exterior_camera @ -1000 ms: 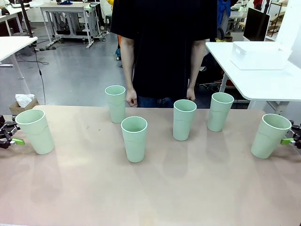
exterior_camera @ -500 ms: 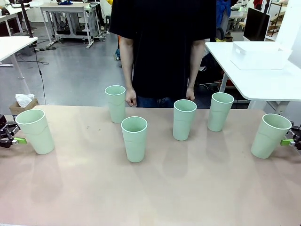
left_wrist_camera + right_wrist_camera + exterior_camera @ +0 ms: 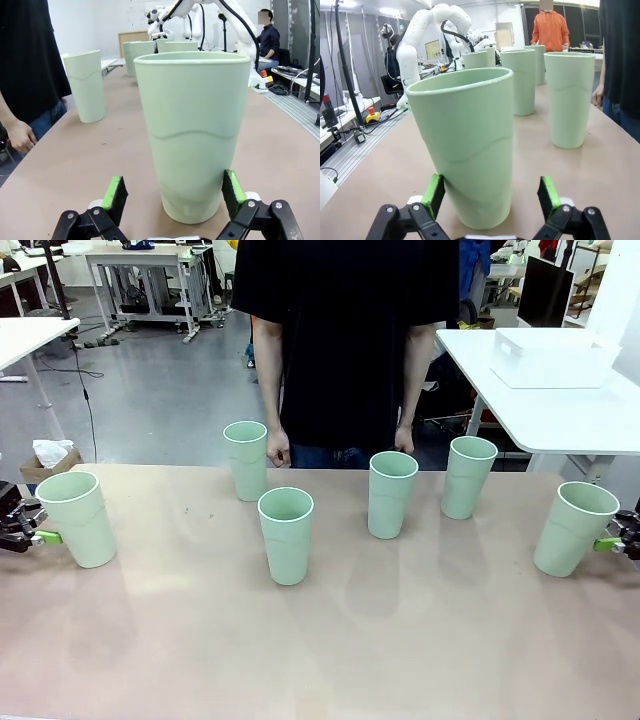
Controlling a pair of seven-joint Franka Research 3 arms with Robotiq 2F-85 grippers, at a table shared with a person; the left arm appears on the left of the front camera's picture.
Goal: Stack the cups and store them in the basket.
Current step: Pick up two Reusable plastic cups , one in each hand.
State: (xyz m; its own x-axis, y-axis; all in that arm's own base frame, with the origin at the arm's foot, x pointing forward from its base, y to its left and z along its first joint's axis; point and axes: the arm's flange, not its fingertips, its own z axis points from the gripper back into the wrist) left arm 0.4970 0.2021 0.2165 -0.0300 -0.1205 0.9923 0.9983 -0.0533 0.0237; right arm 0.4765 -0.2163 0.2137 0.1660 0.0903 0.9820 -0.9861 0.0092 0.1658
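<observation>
Six cups stand upright and apart on the worktop (image 3: 430, 650). The leftmost cup (image 3: 78, 518) and the rightmost cup (image 3: 574, 528) sit near its side edges. Between them are the back-left cup (image 3: 246, 460), the front cup (image 3: 286, 535), the centre cup (image 3: 391, 493) and the back-right cup (image 3: 468, 477).

My left tool (image 3: 174, 192) is spread wide, straddling the foot of the leftmost cup and gripping nothing. My right tool (image 3: 492, 194) is likewise released around the foot of the rightmost cup, with one pad close to the wall and the other apart from it.

I judge these tumblers to be light, thin-walled and smooth. They will likely flex under a hard squeeze and slip on the taper, so I would take hold low on the body with gentle pressure.

The worktop is flat, matte and pale pinkish-brown. The person (image 3: 345, 340) stands at the far edge with hands hanging low. The basket (image 3: 553, 358) sits on a separate white table (image 3: 560, 415) behind and to the right, well apart from the cups. Other benches stand on the grey floor beyond.
</observation>
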